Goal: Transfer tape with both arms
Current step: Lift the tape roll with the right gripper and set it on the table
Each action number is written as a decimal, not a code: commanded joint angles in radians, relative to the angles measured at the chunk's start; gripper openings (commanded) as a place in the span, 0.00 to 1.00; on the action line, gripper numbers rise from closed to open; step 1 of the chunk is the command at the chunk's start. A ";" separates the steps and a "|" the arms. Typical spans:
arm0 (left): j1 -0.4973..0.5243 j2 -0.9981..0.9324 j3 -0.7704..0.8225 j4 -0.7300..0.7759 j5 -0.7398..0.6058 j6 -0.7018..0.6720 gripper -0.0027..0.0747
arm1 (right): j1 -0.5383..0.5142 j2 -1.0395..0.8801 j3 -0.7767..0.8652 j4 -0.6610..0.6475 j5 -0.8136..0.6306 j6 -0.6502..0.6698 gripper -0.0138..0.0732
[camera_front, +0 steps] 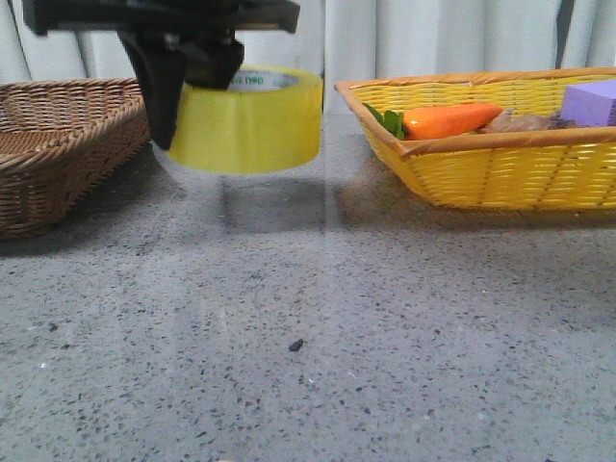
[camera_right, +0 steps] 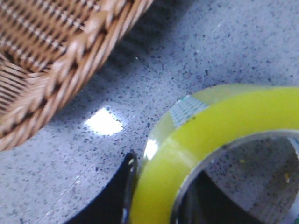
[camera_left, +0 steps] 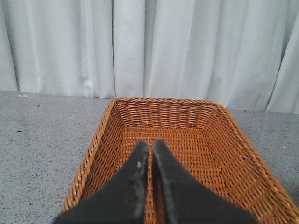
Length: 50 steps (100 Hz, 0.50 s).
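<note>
Front view: gripper [camera_front: 197, 82] partly hides the tape [camera_front: 245, 125].

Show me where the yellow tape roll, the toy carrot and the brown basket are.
tape [camera_front: 252, 130], front view, on its yellow outer band.
toy carrot [camera_front: 452, 120], front view, on its orange body.
brown basket [camera_left: 163, 105], left wrist view, on its far rim.

Before you, a grey speckled desk [camera_front: 385, 337], brown wicker basket [camera_front: 58, 144] at your left, yellow basket [camera_front: 500, 178] at right holding an orange toy carrot [camera_front: 448, 120] and purple block [camera_front: 589, 101], white curtain [camera_front: 433, 38] behind.
</note>
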 commanded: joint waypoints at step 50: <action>0.001 0.013 -0.037 -0.002 -0.091 -0.005 0.01 | -0.004 -0.029 -0.032 -0.038 0.040 -0.009 0.47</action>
